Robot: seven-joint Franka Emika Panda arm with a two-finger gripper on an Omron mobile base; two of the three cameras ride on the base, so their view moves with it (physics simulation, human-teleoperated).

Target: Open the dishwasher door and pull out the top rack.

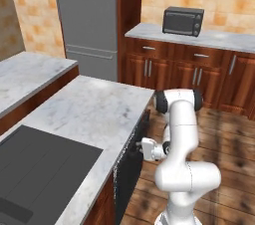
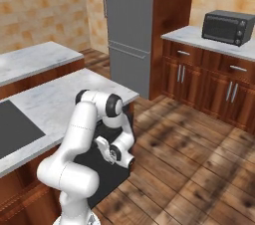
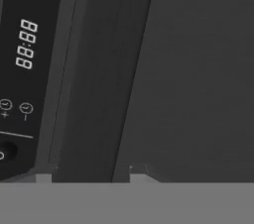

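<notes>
One thing matters here: the dishwasher door (image 1: 127,169), a flat black panel under the marble surface (image 1: 94,114), tipped slightly open from the cabinet run as far as I can tell. The top rack should be somewhere behind it, so that step isn't started.

The hand (image 1: 141,146) is pressed up near the door's top edge. In the hand view the two tips sit tight against either side of the grey bar handle (image 3: 94,69), so I'd call it clamped on the bar rather than hanging apart.

My read on handling:
- It's a rigid, hinged panel, probably a bit heavy, and it'll want to swing down in an arc, not pull straight out.
- The handle looks smooth and slim, so the grip could slide off if the pull goes off-axis.
- That bar is the only sensible place to grab.

As for what each view gives you, the hand view has the control strip (image 3: 27,44) with its clock digits. The base views are too far off to show that, but they give the arm's folded pose, the wooden floor (image 2: 199,169) with room for the door to drop, and the fridge (image 1: 87,20) beyond.
</notes>
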